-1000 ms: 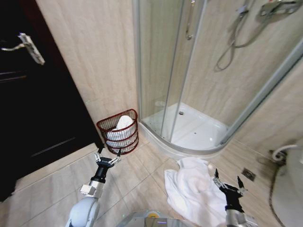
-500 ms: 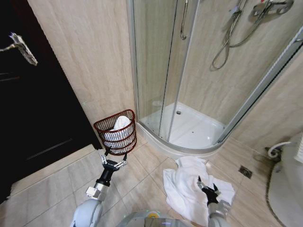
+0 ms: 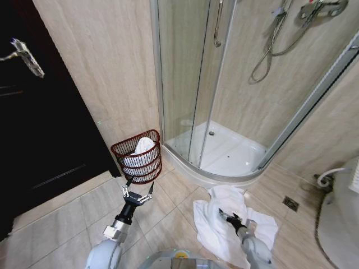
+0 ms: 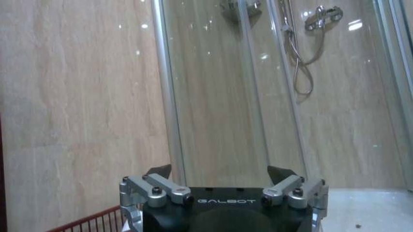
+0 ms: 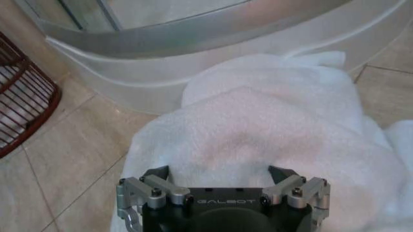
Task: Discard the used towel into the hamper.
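The used towel (image 3: pixel 221 227), white and crumpled, lies on the tiled floor in front of the shower tray; it also spreads across the right wrist view (image 5: pixel 258 121). My right gripper (image 3: pixel 231 217) hangs open just above the towel's middle, with nothing between its fingers (image 5: pixel 282 172). The hamper (image 3: pixel 137 158) is a dark red wire basket against the wall by the shower corner, with a white cloth inside it. Its ribs show in the right wrist view (image 5: pixel 19 106) and its rim in the left wrist view (image 4: pixel 90 223). My left gripper (image 3: pixel 138 193) is open in the air just in front of the hamper.
A glass shower enclosure (image 3: pixel 190 84) with a raised white tray (image 3: pixel 235 159) stands behind the towel. A dark door (image 3: pixel 39 123) is at the left. A floor drain (image 3: pixel 290 203) and a white fixture (image 3: pixel 342 224) are at the right. Bare tiles lie between hamper and towel.
The camera shifted a second ago, then held. My right gripper has moved left and forward over the towel. My left gripper has drifted slightly to the right.
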Controlling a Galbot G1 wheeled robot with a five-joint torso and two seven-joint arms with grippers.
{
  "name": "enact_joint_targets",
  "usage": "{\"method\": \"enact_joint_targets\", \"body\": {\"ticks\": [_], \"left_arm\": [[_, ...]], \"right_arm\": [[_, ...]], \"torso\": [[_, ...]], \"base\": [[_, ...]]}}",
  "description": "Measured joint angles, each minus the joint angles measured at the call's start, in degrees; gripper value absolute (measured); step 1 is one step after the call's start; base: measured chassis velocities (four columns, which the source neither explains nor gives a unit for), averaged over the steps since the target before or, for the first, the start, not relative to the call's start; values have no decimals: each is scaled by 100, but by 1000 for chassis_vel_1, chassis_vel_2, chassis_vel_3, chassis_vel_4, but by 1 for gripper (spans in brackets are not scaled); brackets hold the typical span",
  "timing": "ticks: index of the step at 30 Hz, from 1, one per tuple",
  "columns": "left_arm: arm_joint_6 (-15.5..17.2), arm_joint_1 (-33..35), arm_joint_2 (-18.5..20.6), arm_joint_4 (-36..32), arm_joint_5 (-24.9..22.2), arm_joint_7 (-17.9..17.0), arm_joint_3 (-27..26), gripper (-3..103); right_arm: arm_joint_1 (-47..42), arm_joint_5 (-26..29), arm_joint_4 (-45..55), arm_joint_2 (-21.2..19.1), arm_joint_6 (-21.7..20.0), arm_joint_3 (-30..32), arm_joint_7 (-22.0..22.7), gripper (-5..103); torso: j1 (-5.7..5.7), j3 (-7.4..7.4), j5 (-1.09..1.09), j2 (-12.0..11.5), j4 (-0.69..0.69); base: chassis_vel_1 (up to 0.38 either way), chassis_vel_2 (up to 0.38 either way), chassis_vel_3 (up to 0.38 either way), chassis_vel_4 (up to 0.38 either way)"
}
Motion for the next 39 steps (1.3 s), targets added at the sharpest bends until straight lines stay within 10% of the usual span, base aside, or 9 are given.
{"method": "enact_joint_targets", "body": {"ticks": [29, 39], "left_arm": [[66, -68, -2, 18, 55, -130, -39, 100], [57, -66, -2, 19, 46, -196, -29, 100]], "right_arm": [[1329, -205, -2431, -61, 838, -176, -18, 102], [1286, -104, -2389, -46, 1004, -285, 111, 78]], "torso": [[0, -1, -2, 0, 0], [0, -1, -2, 0, -1]], "base": [[0, 0, 0, 0], [0, 0, 0, 0]]}}
